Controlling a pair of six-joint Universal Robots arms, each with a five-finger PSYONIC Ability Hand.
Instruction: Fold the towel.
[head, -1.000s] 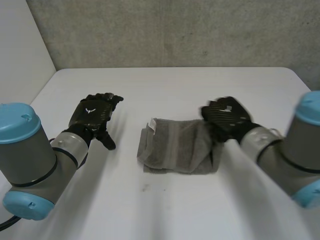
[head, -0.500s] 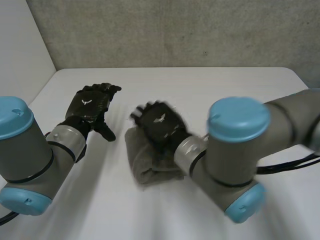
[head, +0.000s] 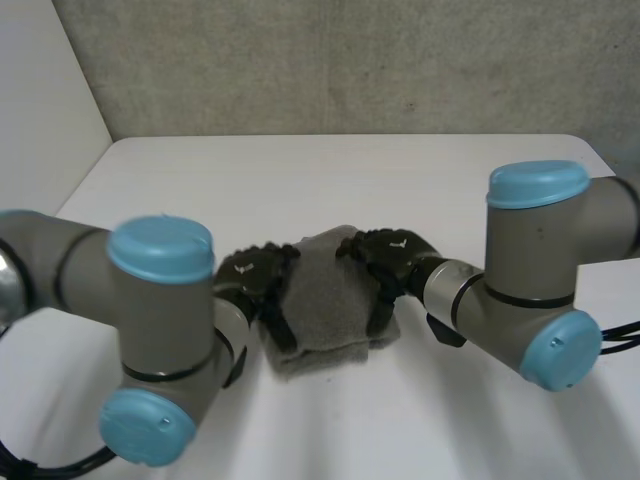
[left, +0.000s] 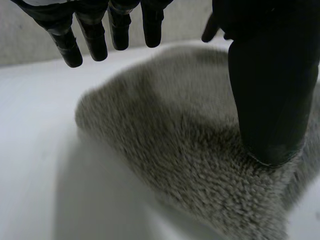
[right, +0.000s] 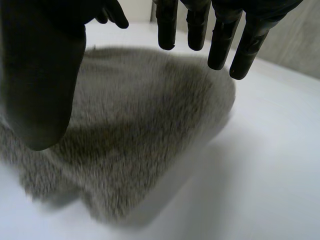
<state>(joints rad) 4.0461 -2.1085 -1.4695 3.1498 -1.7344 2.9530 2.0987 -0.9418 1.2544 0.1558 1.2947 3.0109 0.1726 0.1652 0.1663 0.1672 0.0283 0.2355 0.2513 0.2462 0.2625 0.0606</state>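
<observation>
text: none readable | sign: white emblem (head: 243, 268) on left hand (head: 258, 288), another on right hand (head: 385, 262), illegible

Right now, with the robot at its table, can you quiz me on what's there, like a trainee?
1. True or false: the grey fluffy towel lies spread flat in a single layer.
2. Where are the black left hand and the black right hand? A) both on one side of the towel; B) one at each side of it; C) both off the white table.
3. In the left wrist view, are the left hand's fingers straight or curled into a fist?
Key: 1 false, it is bunched into a compact bundle. 2 B. 3 straight.
</observation>
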